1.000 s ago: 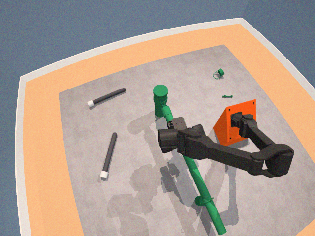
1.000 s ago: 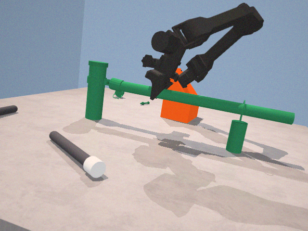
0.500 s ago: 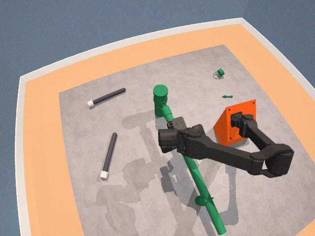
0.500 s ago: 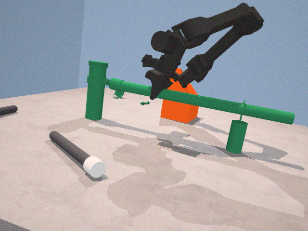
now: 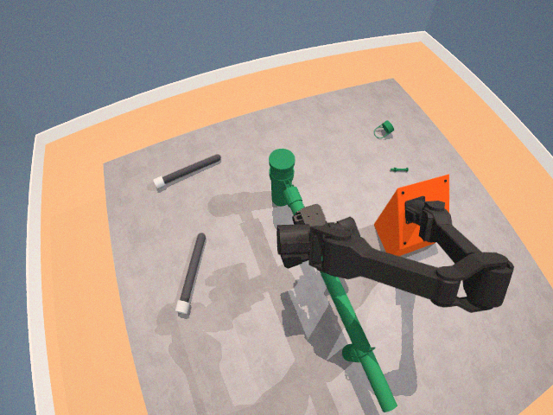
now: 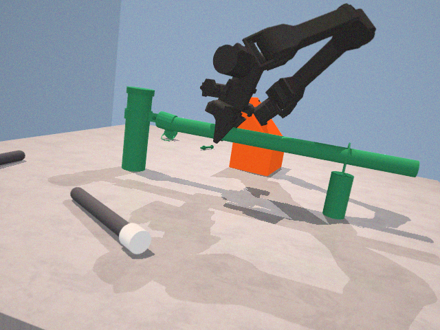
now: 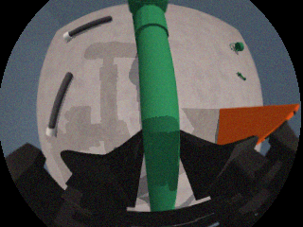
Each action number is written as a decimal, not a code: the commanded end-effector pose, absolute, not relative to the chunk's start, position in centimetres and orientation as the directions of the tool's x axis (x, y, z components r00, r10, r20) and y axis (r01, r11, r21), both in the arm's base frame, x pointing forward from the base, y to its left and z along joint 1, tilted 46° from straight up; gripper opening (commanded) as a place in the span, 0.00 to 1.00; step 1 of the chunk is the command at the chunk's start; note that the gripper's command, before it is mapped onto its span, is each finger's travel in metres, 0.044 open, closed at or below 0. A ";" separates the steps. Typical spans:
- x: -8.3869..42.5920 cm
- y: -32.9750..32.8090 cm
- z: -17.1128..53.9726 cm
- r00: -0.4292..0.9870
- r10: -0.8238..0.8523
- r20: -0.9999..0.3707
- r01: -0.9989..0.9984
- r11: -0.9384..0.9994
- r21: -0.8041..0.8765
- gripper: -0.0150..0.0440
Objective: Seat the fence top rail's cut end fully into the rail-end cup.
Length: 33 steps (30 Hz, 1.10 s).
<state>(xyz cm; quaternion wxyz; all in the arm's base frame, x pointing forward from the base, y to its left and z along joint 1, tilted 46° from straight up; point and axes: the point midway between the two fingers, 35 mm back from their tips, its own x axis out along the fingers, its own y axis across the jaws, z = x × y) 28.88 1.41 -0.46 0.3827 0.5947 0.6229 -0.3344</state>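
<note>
The green top rail (image 5: 344,303) (image 6: 309,147) (image 7: 158,90) slopes up toward the big green post (image 5: 281,159) (image 6: 135,141). The rail-end cup (image 5: 292,194) (image 6: 166,119) hangs beside the post, on the brace band (image 6: 126,113) a little below the post cap (image 6: 140,91). The rail's end meets the cup in line; how deep it sits inside is hidden. The rail passes through the loop cap (image 5: 352,353) (image 6: 344,168) on the short post (image 6: 338,195). My gripper (image 6: 216,139) (image 7: 158,131) is shut on the rail, on the post's side of mid-length, with one finger each side.
Two dark rods with white ends (image 5: 192,169) (image 5: 193,268) (image 6: 101,213) lie left of the post. The orange arm mount (image 5: 424,192) (image 6: 256,156) stands right of the rail. A small green loop cap (image 5: 387,127) and a green bolt (image 5: 399,169) lie behind it.
</note>
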 end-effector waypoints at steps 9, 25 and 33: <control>29.3 -0.1 -0.9 0.008 0.475 -0.880 0.997 0.066 0.045 0.25; 29.7 -1.2 -1.7 0.009 0.475 -0.880 0.997 0.066 0.045 0.25; 29.7 -1.7 -2.1 0.009 0.475 -0.880 0.997 0.066 0.045 0.25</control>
